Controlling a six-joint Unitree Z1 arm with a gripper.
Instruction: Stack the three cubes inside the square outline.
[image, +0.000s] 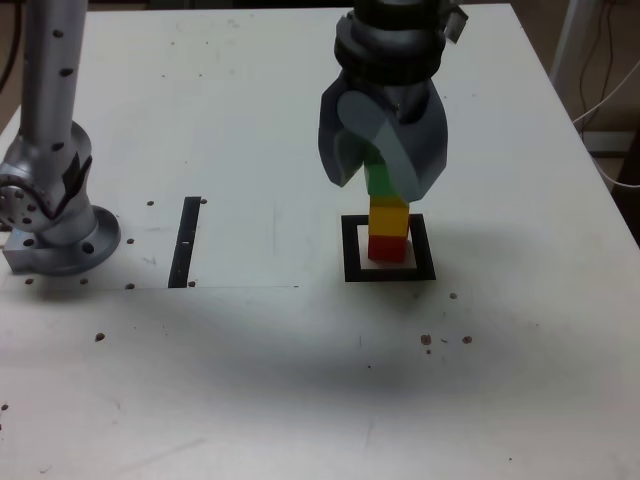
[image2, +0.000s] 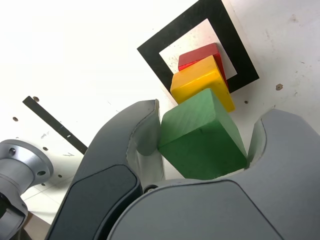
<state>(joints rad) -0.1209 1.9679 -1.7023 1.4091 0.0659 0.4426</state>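
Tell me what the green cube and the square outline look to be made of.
Green cube: probably painted wood, since faint grain lines show under a matte coat. Square outline: seemingly flat black tape or print on the table, matte, with no visible thickness.

The arm (image: 45, 110) is a silver-grey metal tube dotted with small dark screw holes, rising from a round flanged base (image: 70, 240) with bolt holes and a black patch at its joint. The gripper (image: 385, 165) has 2 broad, rounded, dark blue-grey shells below a black ribbed collar.
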